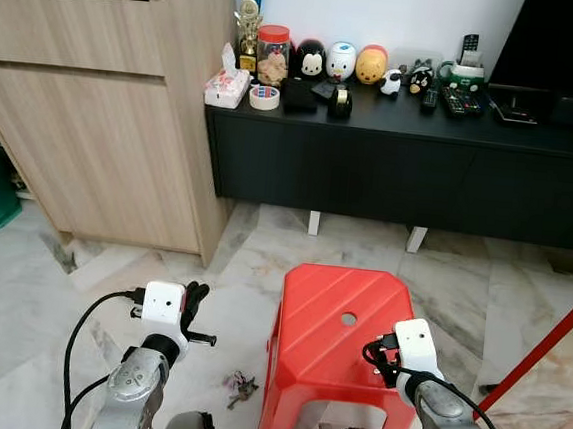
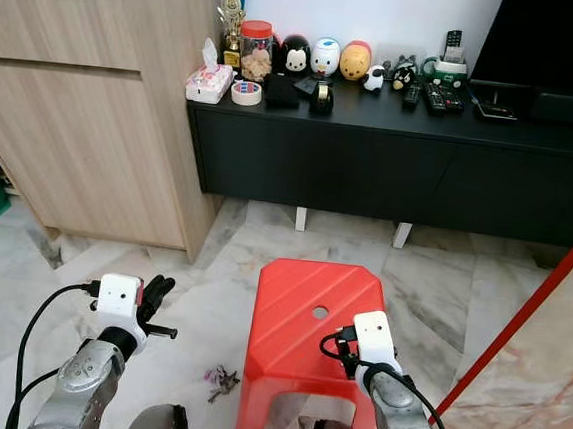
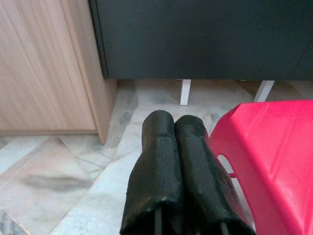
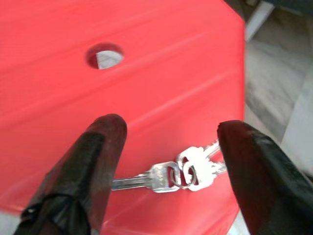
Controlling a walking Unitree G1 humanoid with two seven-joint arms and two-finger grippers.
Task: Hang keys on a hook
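Keys (image 4: 183, 172) lie flat on top of the red stool (image 1: 332, 329), a silver bunch on a ring, lower centre of the right wrist view, between the two black fingers (image 4: 98, 152) but touching neither. Right gripper (image 4: 168, 147) hovers over the stool top, jaws spread wide, holding nothing; stool's round hole (image 4: 104, 55) sits upper left of that frame. In the head view the right arm is lower right, at the stool's right edge. Second small bunch of keys (image 1: 241, 385) lies on the marble floor (image 1: 40, 283), just left of the stool, bottom centre. Left gripper (image 3: 173, 147) is lower left of the head view, above the floor beside the stool, fingers pressed together, nothing between them. Behind: black low cabinet (image 1: 411, 165) across the upper frame with figurines (image 1: 340, 61), a jar (image 1: 273, 53), tape roll (image 1: 264, 97) and tissue pack (image 1: 225, 87). Wooden cupboard (image 1: 95, 107) upper left. Red edge of a marble-patterned table top slants at right edge.
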